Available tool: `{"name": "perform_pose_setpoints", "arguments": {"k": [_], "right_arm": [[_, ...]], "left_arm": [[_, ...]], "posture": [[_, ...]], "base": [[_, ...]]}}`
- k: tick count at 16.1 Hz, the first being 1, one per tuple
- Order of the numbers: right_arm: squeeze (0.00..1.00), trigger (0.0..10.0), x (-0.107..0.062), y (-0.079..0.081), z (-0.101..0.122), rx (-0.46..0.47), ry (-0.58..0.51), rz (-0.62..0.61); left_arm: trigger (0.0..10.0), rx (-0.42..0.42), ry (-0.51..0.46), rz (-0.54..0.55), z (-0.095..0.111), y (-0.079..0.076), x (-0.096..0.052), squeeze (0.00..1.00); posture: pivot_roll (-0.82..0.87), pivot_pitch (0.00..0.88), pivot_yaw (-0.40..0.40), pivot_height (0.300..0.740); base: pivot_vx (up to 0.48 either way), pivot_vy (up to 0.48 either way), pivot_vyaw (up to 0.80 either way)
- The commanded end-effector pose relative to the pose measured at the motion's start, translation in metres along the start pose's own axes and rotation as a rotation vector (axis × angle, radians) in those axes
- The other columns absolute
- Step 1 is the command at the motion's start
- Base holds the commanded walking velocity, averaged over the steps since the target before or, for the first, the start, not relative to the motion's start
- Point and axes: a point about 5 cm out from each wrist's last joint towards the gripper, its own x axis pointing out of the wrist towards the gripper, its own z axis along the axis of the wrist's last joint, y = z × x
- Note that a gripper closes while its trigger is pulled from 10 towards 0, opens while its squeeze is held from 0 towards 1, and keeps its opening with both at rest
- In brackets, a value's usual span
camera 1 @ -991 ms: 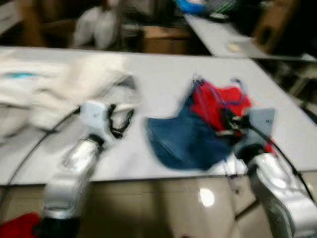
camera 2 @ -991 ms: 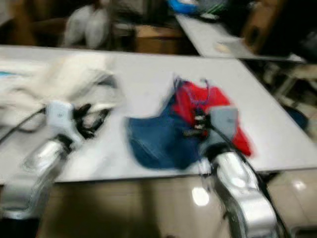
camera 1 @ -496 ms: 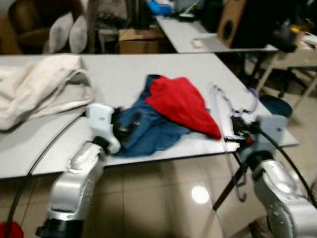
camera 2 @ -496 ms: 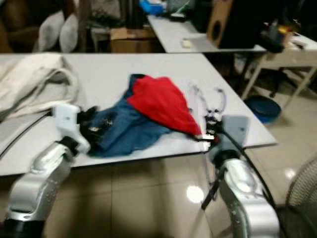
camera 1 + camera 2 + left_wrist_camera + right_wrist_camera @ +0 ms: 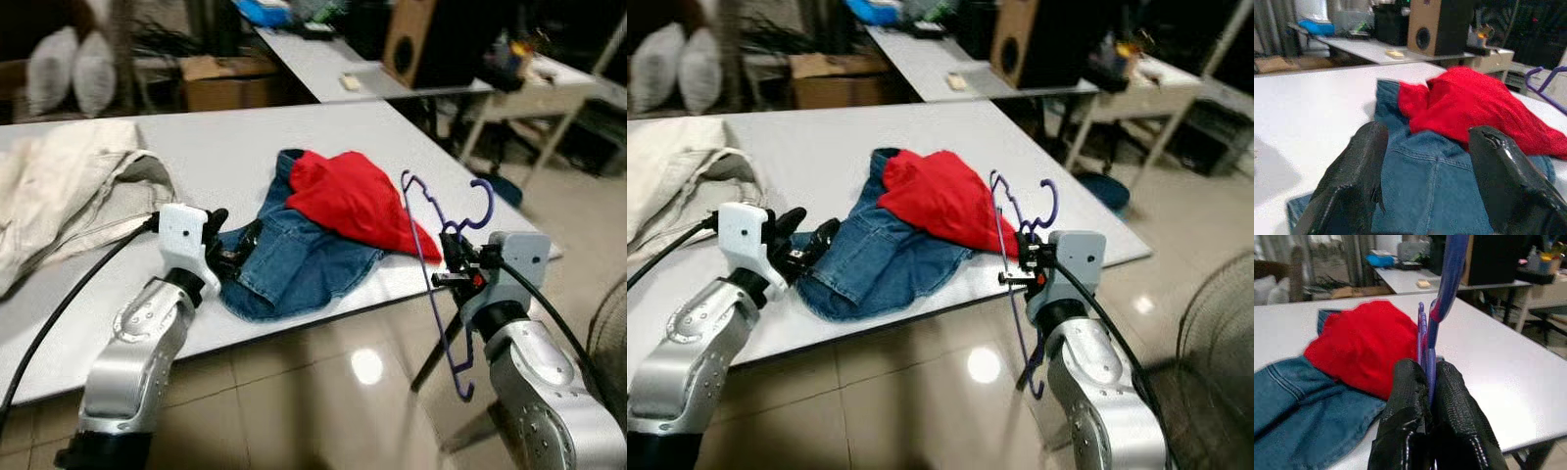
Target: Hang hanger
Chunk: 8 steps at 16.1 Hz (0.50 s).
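Right gripper (image 5: 1427, 396) clamped tight on the purple hanger (image 5: 443, 264), fingers pinching its thin bars. Hanger held upright off the near right corner of the white table (image 5: 245, 137), hooks on top, its lower end hanging below the table edge. Left gripper (image 5: 1425, 161) spread wide, holding nothing, low over the blue jeans (image 5: 294, 259). Red garment (image 5: 353, 201) lies on the jeans. Cream cloth (image 5: 69, 191) at table's left.

Even indoor light, mild softness throughout.
Ceiling lamp glares off the glossy floor (image 5: 366, 365); the white surface (image 5: 225, 137) is bright, the background dim. Wrist views: near fingers (image 5: 1349, 183) blurred, far room soft.
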Motion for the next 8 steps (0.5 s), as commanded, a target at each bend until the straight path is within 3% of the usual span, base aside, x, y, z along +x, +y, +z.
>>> {"name": "perform_pose_setpoints", "arguments": {"k": [1,3,5,6,7,8], "right_arm": [[0.0,10.0,0.001,-0.002,0.0,-0.002,-0.002,-0.012],[0.0,10.0,0.001,-0.005,0.001,0.013,-0.005,-0.045],[0.0,10.0,0.001,-0.006,0.001,0.018,-0.007,-0.049],[0.0,10.0,0.001,-0.007,0.001,0.021,-0.01,-0.054],[0.0,10.0,0.0,-0.008,0.001,0.019,-0.013,-0.061],[0.0,10.0,0.001,-0.009,0.002,0.02,-0.014,-0.066]], "left_arm": [[10.0,0.01,0.0,0.003,0.001,0.001,0.0,0.0],[10.0,0.002,0.01,0.004,-0.003,0.0,-0.001,0.0],[10.0,-0.026,0.032,0.012,-0.008,0.001,-0.001,0.0],[10.0,-0.053,0.038,-0.007,-0.01,-0.001,0.0,0.33],[10.0,-0.067,0.035,-0.036,-0.01,-0.005,-0.001,1.0],[10.0,-0.075,0.031,-0.048,-0.01,-0.007,-0.001,1.0]], "posture": [[-0.17,0.0,-0.044,0.74],[-0.18,0.0,-0.043,0.74],[-0.18,0.0,-0.041,0.74],[-0.18,0.0,-0.039,0.74],[-0.18,0.0,-0.04,0.74],[-0.18,0.0,-0.04,0.74]], "base": [[0.0,0.27,0.0],[0.0,0.0,0.0],[0.0,0.0,-0.63],[0.0,0.0,-0.78],[0.0,0.0,-0.78],[0.0,0.0,-0.78]]}}
